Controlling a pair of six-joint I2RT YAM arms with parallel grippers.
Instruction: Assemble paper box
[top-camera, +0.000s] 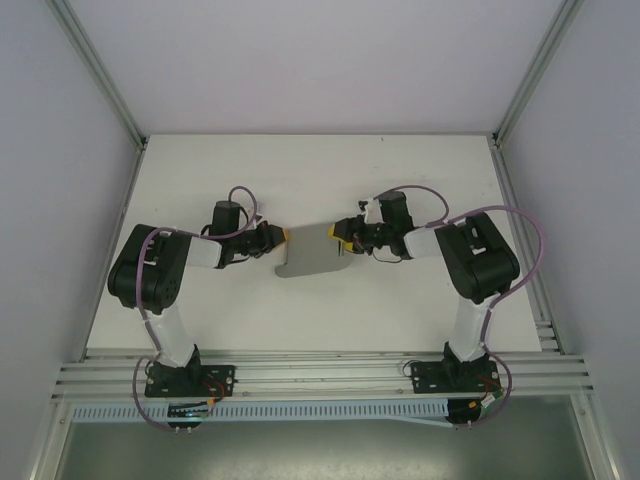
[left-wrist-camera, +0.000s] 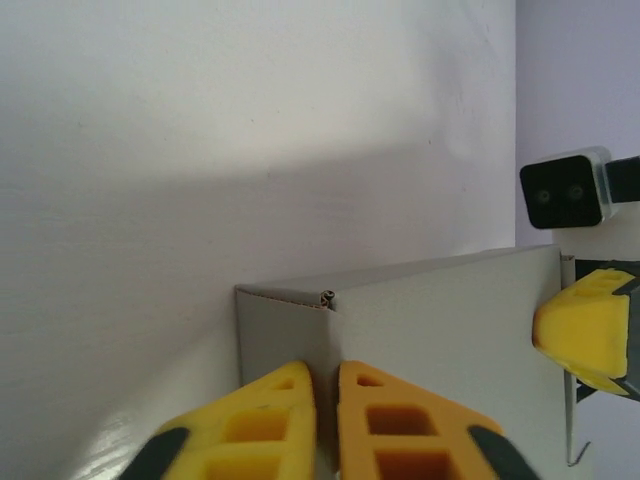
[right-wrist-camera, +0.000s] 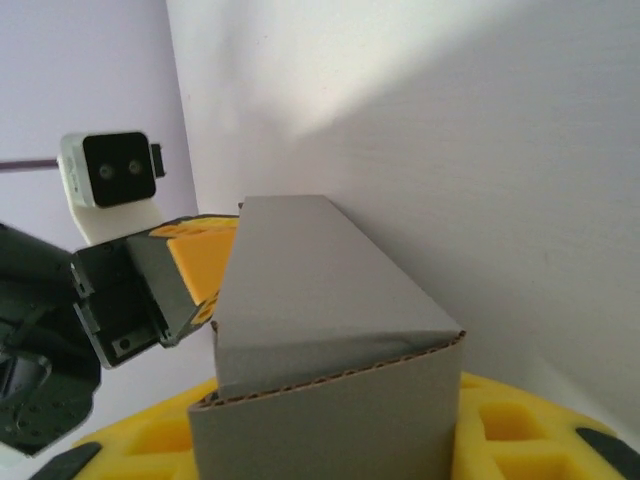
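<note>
Both ends of the paper box (top-camera: 312, 256), at the middle of the tabletop (top-camera: 300, 170), are attended. The left pincer (left-wrist-camera: 325, 425) clenches one thin edge. The right pincer (top-camera: 343, 237) straddles the other, grip unclear. Uneven squeezing could crease or twist the card.

Box: plain grey thin-card paper box (left-wrist-camera: 440, 340), a folded corner showing, the white desk (left-wrist-camera: 200, 150) behind it.
Left gripper (left-wrist-camera: 325, 420): yellow fingers pinch one card wall.
Right gripper: one yellow fingertip (left-wrist-camera: 585, 330) touches the box's right edge.
Camera: white-cased black camera (left-wrist-camera: 565, 190) above that fingertip.
</note>
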